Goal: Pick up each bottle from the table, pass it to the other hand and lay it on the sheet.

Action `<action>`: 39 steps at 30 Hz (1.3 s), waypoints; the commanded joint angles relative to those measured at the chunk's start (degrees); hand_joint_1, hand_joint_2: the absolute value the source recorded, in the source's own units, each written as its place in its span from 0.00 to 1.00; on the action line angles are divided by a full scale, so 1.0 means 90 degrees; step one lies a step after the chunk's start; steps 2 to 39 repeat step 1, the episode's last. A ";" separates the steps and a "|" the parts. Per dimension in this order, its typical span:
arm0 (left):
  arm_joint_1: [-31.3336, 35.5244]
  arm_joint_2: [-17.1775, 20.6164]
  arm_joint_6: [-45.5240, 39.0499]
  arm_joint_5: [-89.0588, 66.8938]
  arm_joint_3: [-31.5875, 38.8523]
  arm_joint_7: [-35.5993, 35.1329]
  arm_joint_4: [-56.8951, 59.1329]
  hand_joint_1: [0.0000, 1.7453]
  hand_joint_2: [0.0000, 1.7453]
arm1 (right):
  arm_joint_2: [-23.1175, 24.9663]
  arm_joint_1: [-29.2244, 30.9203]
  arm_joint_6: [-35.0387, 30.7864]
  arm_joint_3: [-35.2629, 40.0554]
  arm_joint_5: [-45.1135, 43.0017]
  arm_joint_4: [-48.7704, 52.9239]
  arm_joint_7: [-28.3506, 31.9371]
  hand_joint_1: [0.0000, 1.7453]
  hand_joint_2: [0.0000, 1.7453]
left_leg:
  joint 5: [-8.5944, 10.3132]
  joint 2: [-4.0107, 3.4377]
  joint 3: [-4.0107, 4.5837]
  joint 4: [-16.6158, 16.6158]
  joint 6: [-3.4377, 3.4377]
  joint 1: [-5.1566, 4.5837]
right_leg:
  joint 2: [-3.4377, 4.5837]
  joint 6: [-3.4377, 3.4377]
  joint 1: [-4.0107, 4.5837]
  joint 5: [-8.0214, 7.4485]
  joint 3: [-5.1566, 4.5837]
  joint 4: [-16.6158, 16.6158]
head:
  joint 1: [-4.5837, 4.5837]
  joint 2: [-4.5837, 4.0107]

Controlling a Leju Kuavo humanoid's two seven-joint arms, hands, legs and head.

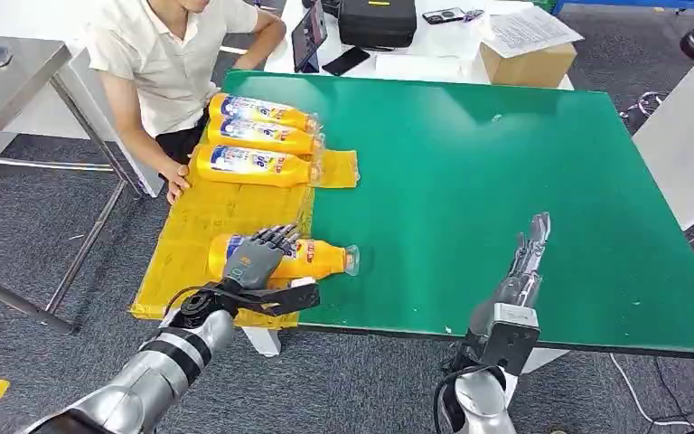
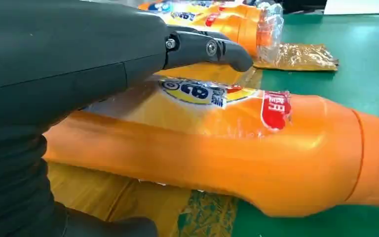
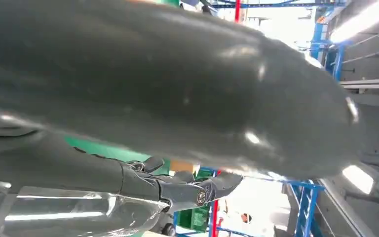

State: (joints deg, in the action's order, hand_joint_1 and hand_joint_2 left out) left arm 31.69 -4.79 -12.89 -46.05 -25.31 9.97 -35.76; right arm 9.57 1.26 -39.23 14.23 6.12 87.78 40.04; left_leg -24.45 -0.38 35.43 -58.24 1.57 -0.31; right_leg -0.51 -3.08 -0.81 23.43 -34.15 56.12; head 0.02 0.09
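An orange bottle (image 1: 323,259) (image 2: 227,148) lies on its side on the near end of the yellow sheet (image 1: 199,217) (image 2: 143,202), its clear cap end sticking out over the green table (image 1: 506,181). My left hand (image 1: 257,256) (image 2: 79,64) arches over the bottle's body, fingers just above it and the thumb spread well to the near side, off the bottle. Three more orange bottles (image 1: 253,165) lie side by side on the sheet's far end. My right hand (image 1: 526,253) (image 3: 177,98) hovers near the table's front edge with straight fingers and holds nothing.
A person sits at the table's far left corner, one hand (image 1: 178,181) resting on the sheet's edge. Behind the green table stand a cardboard box (image 1: 529,61), a black case (image 1: 377,20) and a tablet (image 1: 309,36). A grey metal table (image 1: 9,63) stands to the left.
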 commanded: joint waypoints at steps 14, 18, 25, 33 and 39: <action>-0.0317 0.0055 0.0876 0.0732 0.0149 0.0742 -0.0367 0.00 1.00 | -0.0264 0.0264 -0.0023 0.0203 -0.0033 -0.0407 -0.0005 0.00 0.00 | -0.0012 -0.0015 -0.0036 0.0010 -0.0012 0.0005 | 0.0022 0.0013 0.0004 0.0006 0.0030 -0.0011 | 0.0002 0.0000; -0.0317 0.0055 0.0876 0.0732 0.0149 0.0742 -0.0367 0.00 1.00 | -0.0264 0.0264 -0.0023 0.0203 -0.0033 -0.0407 -0.0005 0.00 0.00 | -0.0012 -0.0015 -0.0036 0.0010 -0.0012 0.0005 | 0.0022 0.0013 0.0004 0.0006 0.0030 -0.0011 | 0.0002 0.0000; -0.0317 0.0055 0.0876 0.0732 0.0149 0.0742 -0.0367 0.00 1.00 | -0.0264 0.0264 -0.0023 0.0203 -0.0033 -0.0407 -0.0005 0.00 0.00 | -0.0012 -0.0015 -0.0036 0.0010 -0.0012 0.0005 | 0.0022 0.0013 0.0004 0.0006 0.0030 -0.0011 | 0.0002 0.0000; -0.0317 0.0055 0.0876 0.0732 0.0149 0.0742 -0.0367 0.00 1.00 | -0.0264 0.0264 -0.0023 0.0203 -0.0033 -0.0407 -0.0005 0.00 0.00 | -0.0012 -0.0015 -0.0036 0.0010 -0.0012 0.0005 | 0.0022 0.0013 0.0004 0.0006 0.0030 -0.0011 | 0.0002 0.0000; -0.0317 0.0055 0.0876 0.0732 0.0149 0.0742 -0.0367 0.00 1.00 | -0.0264 0.0264 -0.0023 0.0203 -0.0033 -0.0407 -0.0005 0.00 0.00 | -0.0012 -0.0015 -0.0036 0.0010 -0.0012 0.0005 | 0.0022 0.0013 0.0004 0.0006 0.0030 -0.0011 | 0.0002 0.0000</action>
